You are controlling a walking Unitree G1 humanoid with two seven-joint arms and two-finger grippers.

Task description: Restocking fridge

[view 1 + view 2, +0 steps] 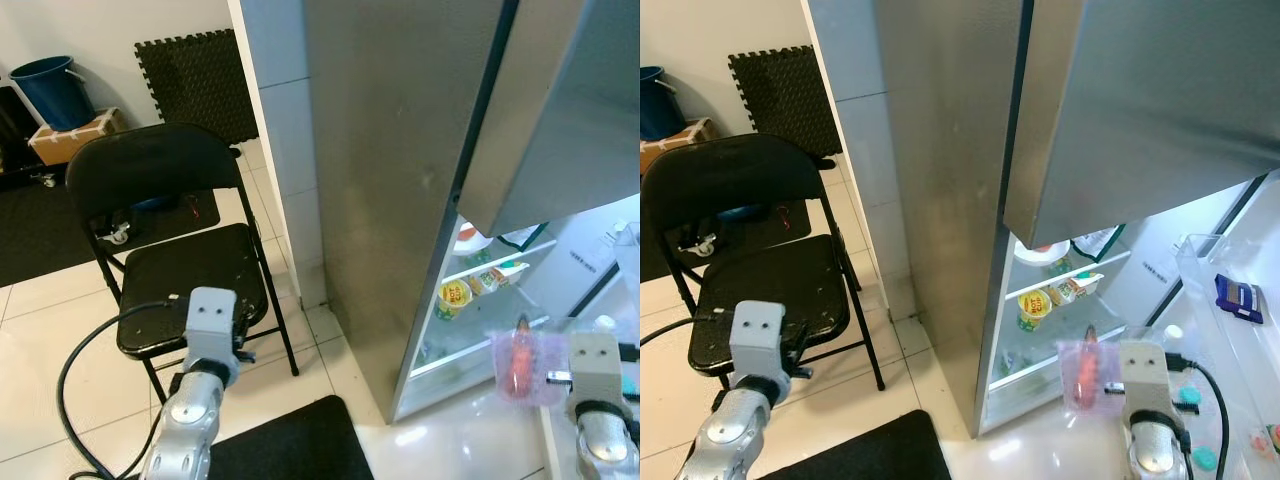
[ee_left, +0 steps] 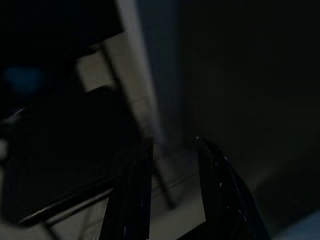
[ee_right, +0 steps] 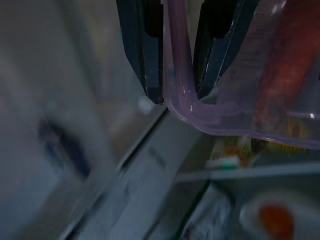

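Now our right gripper [image 3: 177,75] pinches the clear container's [image 1: 1090,372] rim before the open fridge [image 1: 1060,300]; light, rigid, slippery-looking plastic. Left gripper [image 2: 172,200] parted, idle.

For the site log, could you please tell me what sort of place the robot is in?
Probably a home kitchen corner: a tall stainless-steel fridge stands open with food on its shelves, beside a black folding chair on a pale tiled floor.

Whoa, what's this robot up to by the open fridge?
It is restocking the fridge. Its right hand grips the rim of a clear pink container with a carrot-like item inside, held in front of the open lower shelves. Its left hand hangs idle above a black folding chair.
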